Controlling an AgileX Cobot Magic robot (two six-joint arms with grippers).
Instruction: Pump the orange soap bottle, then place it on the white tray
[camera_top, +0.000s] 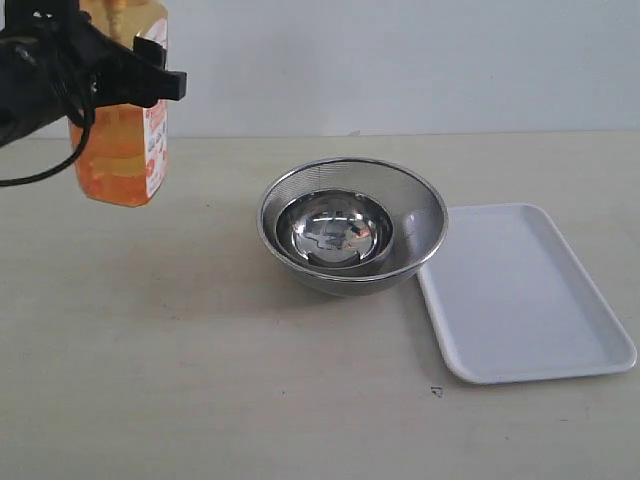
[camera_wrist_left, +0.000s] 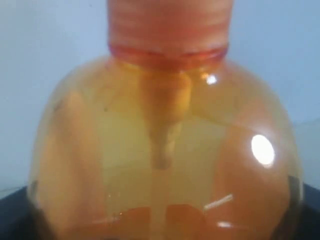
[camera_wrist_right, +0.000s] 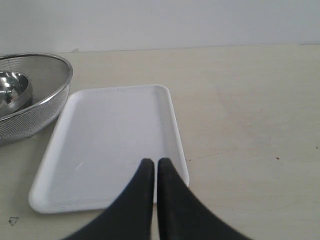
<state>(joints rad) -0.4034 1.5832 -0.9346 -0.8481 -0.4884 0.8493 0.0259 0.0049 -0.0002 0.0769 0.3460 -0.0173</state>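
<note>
The left gripper (camera_top: 128, 78): jaws clamped on the orange soap bottle (camera_top: 118, 160). The right gripper (camera_wrist_right: 155, 169): jaws pressed together, empty, in front of the white tray (camera_wrist_right: 107, 135) on the tabletop (camera_top: 200, 350).

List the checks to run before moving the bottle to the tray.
1. Left hand grips bottle: ok, held aloft.
2. Tray bare: ok.
3. Straight path free: not ok, the bowl stands between bottle and tray.
4. Right hand off the tray: ok; it is shut and absent from the exterior view.
5. Pumping done: cannot tell, the bottle's top is out of frame.
</note>
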